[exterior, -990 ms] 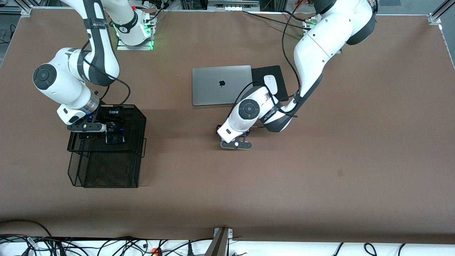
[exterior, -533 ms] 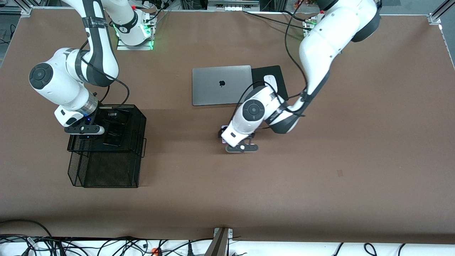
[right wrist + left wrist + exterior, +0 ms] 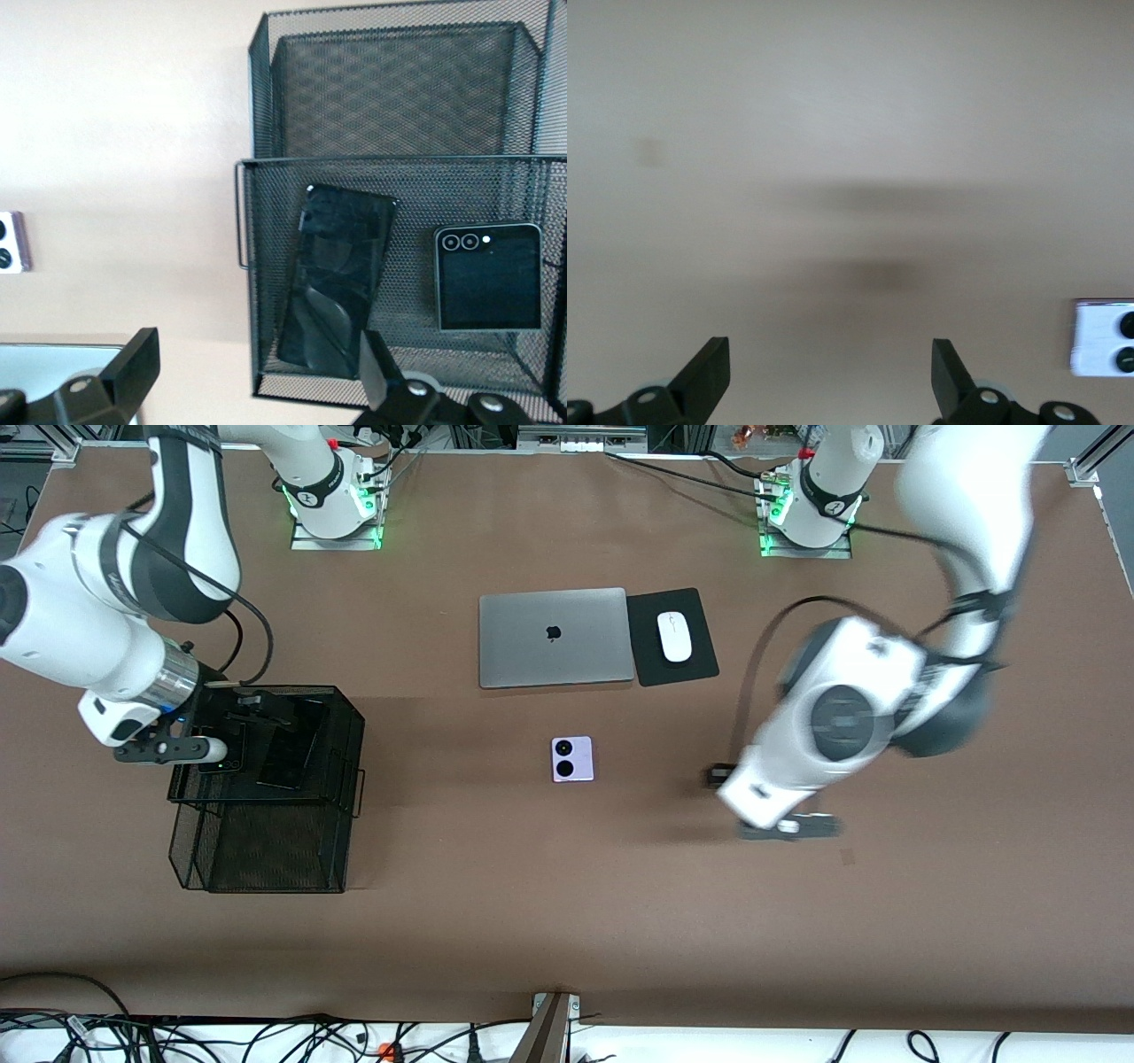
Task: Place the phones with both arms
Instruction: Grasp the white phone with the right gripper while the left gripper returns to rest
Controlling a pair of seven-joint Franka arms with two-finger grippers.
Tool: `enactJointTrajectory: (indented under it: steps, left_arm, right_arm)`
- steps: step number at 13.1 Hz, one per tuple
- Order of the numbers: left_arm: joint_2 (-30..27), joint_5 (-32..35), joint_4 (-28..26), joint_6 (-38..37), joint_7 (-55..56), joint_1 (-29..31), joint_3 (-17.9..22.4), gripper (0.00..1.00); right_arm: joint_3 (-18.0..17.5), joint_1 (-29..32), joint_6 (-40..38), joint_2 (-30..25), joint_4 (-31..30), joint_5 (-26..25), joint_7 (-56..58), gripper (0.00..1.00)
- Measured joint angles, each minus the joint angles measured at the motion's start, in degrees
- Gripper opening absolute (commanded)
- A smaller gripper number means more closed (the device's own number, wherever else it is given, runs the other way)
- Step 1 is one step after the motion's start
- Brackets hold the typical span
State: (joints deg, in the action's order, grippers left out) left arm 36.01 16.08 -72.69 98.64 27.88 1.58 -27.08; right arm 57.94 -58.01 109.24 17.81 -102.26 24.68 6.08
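Brown desk (image 3: 567,921) fills the front view, with cables along its nearest edge. A grey laptop (image 3: 555,637) lies shut near the middle, toward the robots' bases, with a white mouse (image 3: 674,637) on a black pad (image 3: 700,657) just beside it. Nearer the camera than the laptop, a lavender phone (image 3: 572,758) lies flat and alone on the bare desk, its two black circles facing up. At the right arm's end of the desk stands a black mesh basket (image 3: 350,731) in two tiers. The right pincer (image 3: 168,751) hangs over the basket's edge. The left pincer (image 3: 784,825) hangs blurred over bare desk, well apart from the lavender phone, toward the left arm's end.

From the left wrist, the left pincer (image 3: 831,376) has its fingers spread wide with nothing between them. Only bare desk lies below, and the lavender phone (image 3: 1103,336) shows at the frame's edge.

From the right wrist, the right pincer (image 3: 257,367) is also spread wide and empty. Below it, the basket's upper tier holds a long black phone (image 3: 337,279) lying slightly askew and a squarish black phone (image 3: 488,277) lying square, the two apart. Both appear delivered, so two phones seem placed in the basket and one on the desk, with both arms empty.
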Motion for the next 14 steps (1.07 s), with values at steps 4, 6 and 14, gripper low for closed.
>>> enactJointTrajectory:
  steps: [4,6,14]
  left_arm:
    - [-8.16,-0.47,-0.04,-9.69,-13.72,8.62,0.02,1.0]
    - [-11.82,-3.69,-0.47,-10.93,-21.15,11.81,1.77,1.0]
    - [-29.59,-14.12,-12.52,-7.99,-32.64,-1.56,31.63,1.0]
  right_arm:
    - [-5.59,-0.62,-1.51,4.92,7.05,-0.01,-13.8,1.0]
    - [-10.43,-0.93,-1.45,9.28,11.39,0.0,-23.39,1.0]
    - [-23.54,-3.46,5.44,30.16,31.12,0.0,-51.84,1.0]
